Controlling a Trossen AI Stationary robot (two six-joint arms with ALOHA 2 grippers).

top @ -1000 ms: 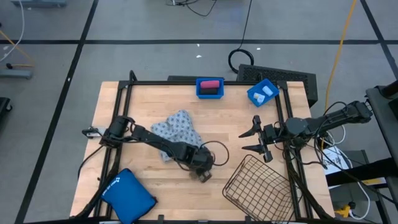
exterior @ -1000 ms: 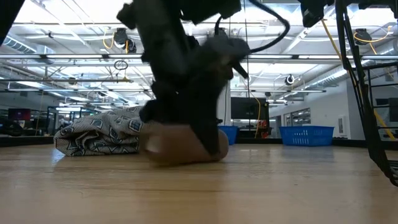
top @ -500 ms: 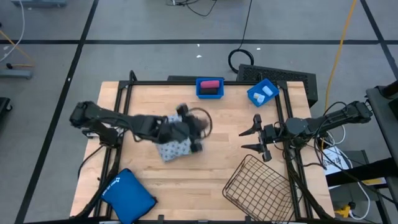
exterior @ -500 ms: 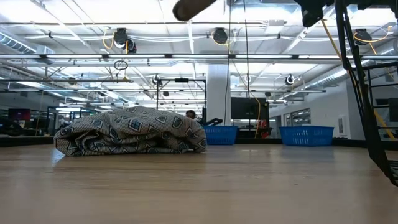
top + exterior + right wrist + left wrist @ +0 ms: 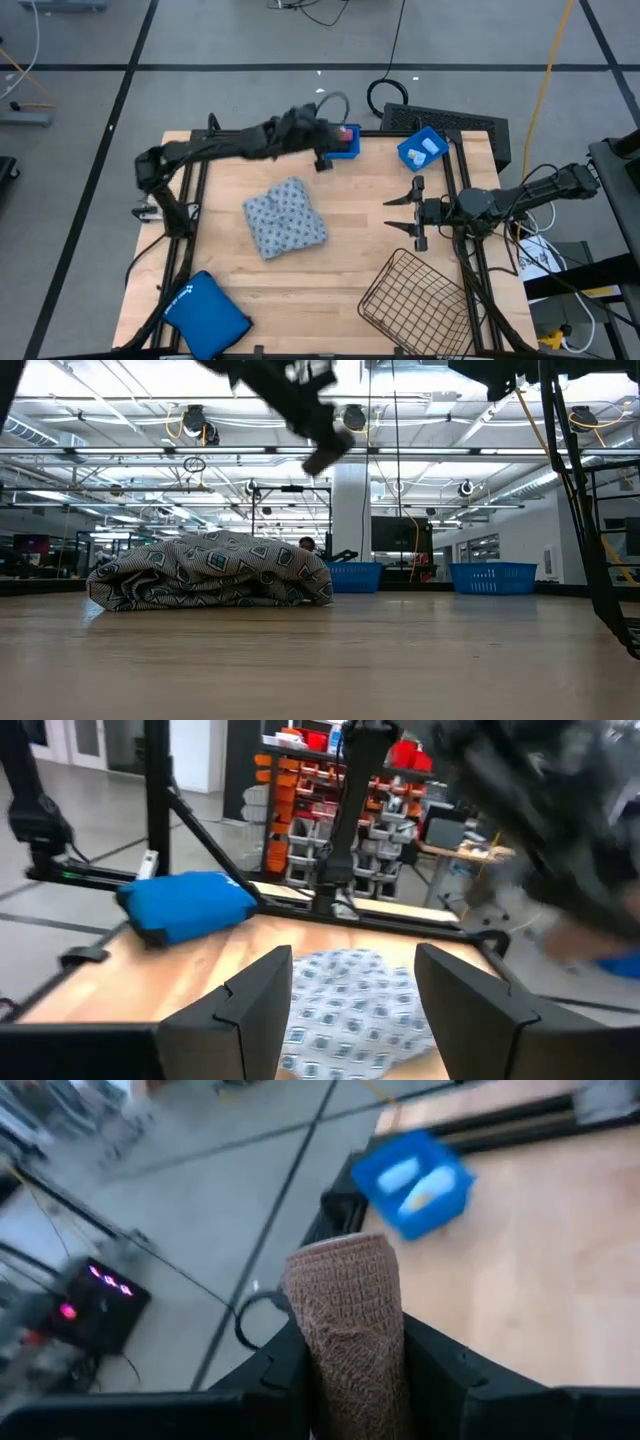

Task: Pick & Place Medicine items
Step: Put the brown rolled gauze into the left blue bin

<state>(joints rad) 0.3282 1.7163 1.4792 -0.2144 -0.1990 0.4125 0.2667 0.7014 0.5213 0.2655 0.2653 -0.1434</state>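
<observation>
the left pincer (image 5: 350,1380) is clenched on a brown cylindrical roll (image 5: 350,1330) with a woven, bandage-like surface, held high over the tabletop's (image 5: 360,270) far edge beside a blue bin (image 5: 342,143). the right pincer (image 5: 405,215) waits spread open near the wire basket (image 5: 415,295).

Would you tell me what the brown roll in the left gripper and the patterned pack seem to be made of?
The brown roll, clamped in the left gripper, looks like woven, matte bandage fabric: a fine crosshatch shows. The patterned pack looks like soft printed cloth, judging by its folds.
</observation>
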